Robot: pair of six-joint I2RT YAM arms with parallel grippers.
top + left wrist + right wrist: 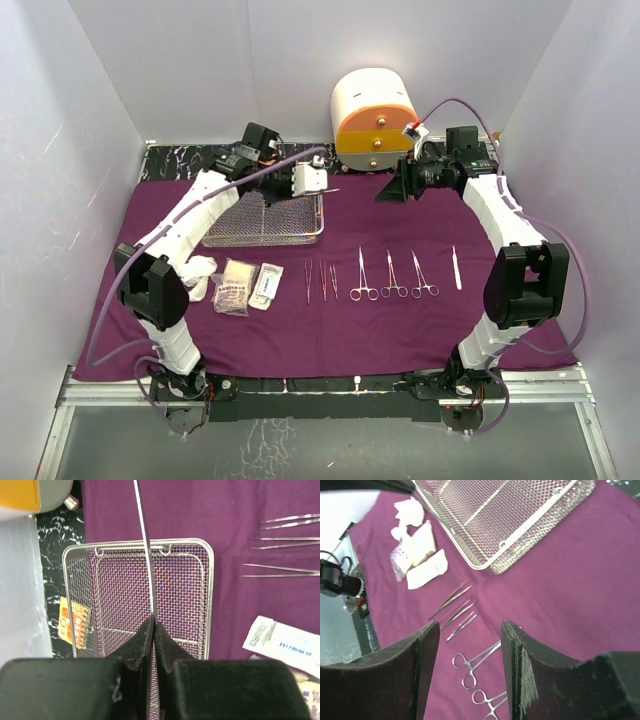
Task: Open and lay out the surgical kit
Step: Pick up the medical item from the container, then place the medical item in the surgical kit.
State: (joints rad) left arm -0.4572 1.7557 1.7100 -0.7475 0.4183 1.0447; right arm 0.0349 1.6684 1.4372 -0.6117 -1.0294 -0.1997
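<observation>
The purple cloth (pixel 400 330) lies spread over the table. The wire-mesh tray (pixel 265 222) sits at its back left and shows nothing inside it (pixel 190 595). My left gripper (pixel 318 184) hovers over the tray's right end, shut (pixel 153 622) on a thin metal instrument (pixel 144 540) that sticks out past the fingertips. My right gripper (pixel 392 188) hangs open (pixel 470 630) above the cloth with nothing between its fingers. In a row near the front lie tweezers (pixel 320 280), three ring-handled forceps (pixel 392 276) and a slim pale tool (pixel 456 268). Gauze wads (pixel 200 272) and flat packets (pixel 250 286) lie left of them.
The white-and-orange drawer cabinet (pixel 373 112) stands at the back, just behind my right gripper. A black marbled strip (pixel 190 160) runs along the back edge behind the tray. White walls close in on both sides.
</observation>
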